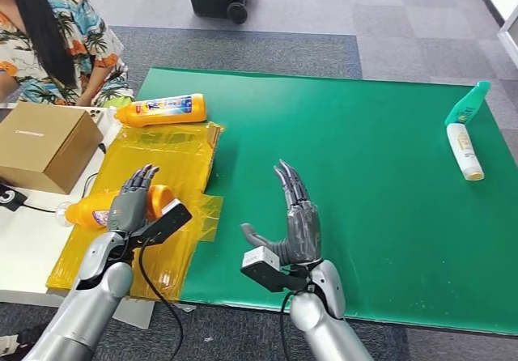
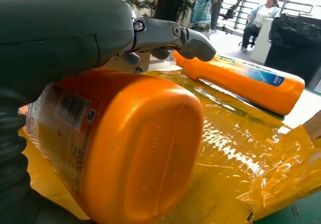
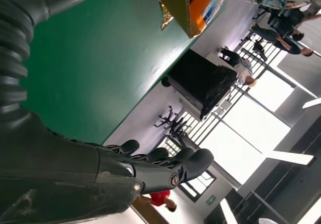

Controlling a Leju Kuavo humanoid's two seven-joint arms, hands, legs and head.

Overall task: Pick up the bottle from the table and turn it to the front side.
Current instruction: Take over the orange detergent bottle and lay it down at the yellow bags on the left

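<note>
1. The worktop (image 1: 367, 215) carries a green mat, with a sheet of yellow film (image 1: 177, 163) spread over the mat's left edge.
2. An orange bottle (image 1: 98, 210) lies on its side on the film near the worktop's front-left corner, its clear cap pointing toward the left edge and its flat base toward the mat.
3. The left hand (image 1: 131, 203) is over this bottle, its fingers (image 1: 142, 179) stretched forward along the top of it. The left wrist view shows the bottle's base close under the hand and a finger reaching out above it, not wrapped around it; whether the hand touches the bottle cannot be told.
4. A second orange bottle (image 1: 162, 109) with a blue label lies on its side at the film's far edge, well apart from the first.
5. The right hand (image 1: 297, 219) is raised over the mat near the front edge, holding nothing, fingers straight and the thumb out to the side.
6. A green bottle (image 1: 468, 104) and a white bottle (image 1: 464, 151) lie near the far-right corner.
7. A cardboard box (image 1: 43, 145) sits beyond the left edge, beside a person in a flowered shirt (image 1: 55, 45).
</note>
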